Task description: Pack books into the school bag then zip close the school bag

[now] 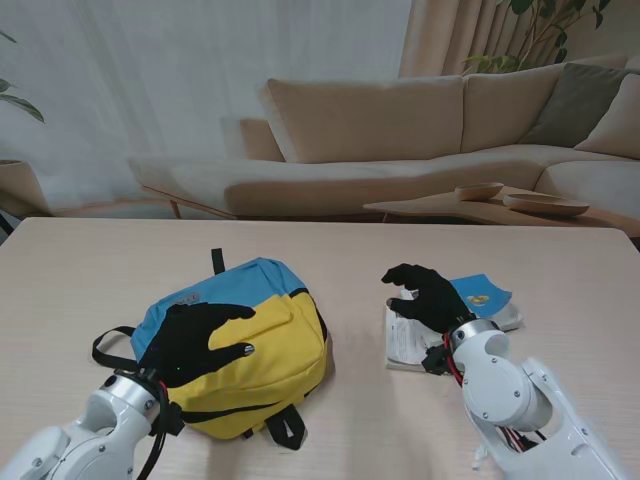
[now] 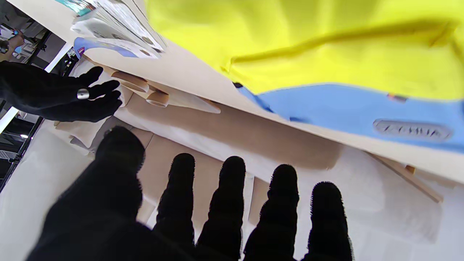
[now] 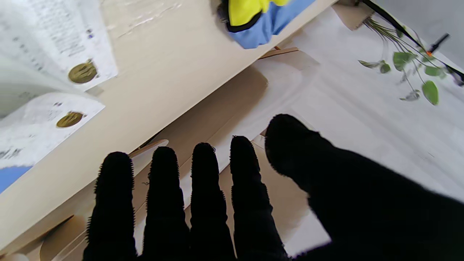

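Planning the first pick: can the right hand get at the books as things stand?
Probably yes. The right hand hovers open right over the books, nothing lies between, and the school bag sits apart on the left.

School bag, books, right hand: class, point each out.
School bag (image 1: 275, 345), stand view, yellow front panel.
Books (image 1: 404, 340), stand view, white open page.
Right hand (image 1: 432, 296), stand view, back of the hand.
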Action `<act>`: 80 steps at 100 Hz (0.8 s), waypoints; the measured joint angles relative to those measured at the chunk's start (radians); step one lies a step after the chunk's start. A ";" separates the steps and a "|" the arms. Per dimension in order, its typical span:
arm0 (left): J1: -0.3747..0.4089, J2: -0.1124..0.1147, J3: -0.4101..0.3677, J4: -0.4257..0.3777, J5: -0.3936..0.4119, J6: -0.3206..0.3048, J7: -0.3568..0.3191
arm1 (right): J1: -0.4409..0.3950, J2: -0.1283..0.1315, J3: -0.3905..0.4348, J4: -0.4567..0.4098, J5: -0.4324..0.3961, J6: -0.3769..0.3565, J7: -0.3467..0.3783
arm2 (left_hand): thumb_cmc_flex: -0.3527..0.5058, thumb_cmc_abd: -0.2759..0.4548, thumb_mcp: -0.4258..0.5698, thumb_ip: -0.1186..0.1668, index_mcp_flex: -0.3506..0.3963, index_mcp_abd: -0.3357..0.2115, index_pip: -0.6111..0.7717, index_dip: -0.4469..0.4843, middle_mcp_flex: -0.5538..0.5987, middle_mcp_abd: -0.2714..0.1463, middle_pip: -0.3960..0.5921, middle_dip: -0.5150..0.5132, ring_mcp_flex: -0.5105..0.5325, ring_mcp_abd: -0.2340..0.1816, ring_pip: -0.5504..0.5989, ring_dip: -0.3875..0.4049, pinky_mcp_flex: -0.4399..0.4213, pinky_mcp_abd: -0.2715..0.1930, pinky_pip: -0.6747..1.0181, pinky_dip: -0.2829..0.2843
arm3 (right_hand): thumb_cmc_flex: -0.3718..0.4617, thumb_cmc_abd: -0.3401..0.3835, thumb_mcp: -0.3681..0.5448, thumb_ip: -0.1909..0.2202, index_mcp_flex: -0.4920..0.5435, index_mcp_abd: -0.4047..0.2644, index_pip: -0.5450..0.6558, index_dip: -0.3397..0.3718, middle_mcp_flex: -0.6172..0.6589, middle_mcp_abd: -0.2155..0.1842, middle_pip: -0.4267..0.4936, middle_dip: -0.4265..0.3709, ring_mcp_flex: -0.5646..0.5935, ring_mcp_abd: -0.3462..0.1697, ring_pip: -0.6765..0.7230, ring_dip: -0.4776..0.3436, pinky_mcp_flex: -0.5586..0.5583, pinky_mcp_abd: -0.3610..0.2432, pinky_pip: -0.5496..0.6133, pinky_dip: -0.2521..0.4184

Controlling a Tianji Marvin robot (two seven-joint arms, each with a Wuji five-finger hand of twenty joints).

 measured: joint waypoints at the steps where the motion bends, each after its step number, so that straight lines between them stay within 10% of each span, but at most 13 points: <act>1: -0.004 0.000 0.001 0.003 0.003 -0.001 0.002 | 0.005 0.001 0.000 0.005 -0.010 0.000 0.002 | 0.000 0.000 0.000 0.000 0.000 0.000 -0.002 0.000 0.000 0.000 0.000 0.000 0.000 0.000 0.000 -0.001 0.000 0.000 -0.007 0.000 | 0.004 0.000 0.003 0.000 0.000 -0.003 0.000 -0.001 0.000 -0.003 -0.001 0.000 0.000 -0.002 -0.008 -0.001 0.000 0.000 -0.004 0.000; 57: -0.074 0.004 0.028 0.076 0.082 -0.025 0.013 | 0.313 0.036 -0.068 0.462 -0.268 -0.104 0.005 | 0.012 0.000 0.004 0.000 0.000 -0.009 -0.006 -0.002 0.000 0.000 -0.024 0.000 0.000 -0.002 -0.048 -0.027 0.001 -0.008 -0.154 0.000 | 0.058 -0.107 0.050 0.000 -0.010 -0.224 0.016 -0.029 0.000 -0.139 -0.057 -0.008 0.001 -0.122 -0.095 -0.049 -0.001 -0.113 -0.137 -0.058; 80: -0.090 0.011 0.042 0.081 0.102 -0.040 -0.021 | 0.378 0.053 -0.082 0.560 -0.296 -0.109 0.107 | 0.010 0.009 -0.045 0.000 -0.070 -0.070 -0.053 -0.052 -0.115 -0.053 -0.078 -0.049 -0.112 -0.066 -0.155 -0.109 -0.005 -0.058 -0.415 -0.025 | 0.058 -0.130 0.043 0.000 -0.202 -0.300 -0.041 -0.074 -0.083 -0.186 -0.144 -0.038 -0.073 -0.163 -0.171 -0.087 -0.051 -0.161 -0.242 -0.114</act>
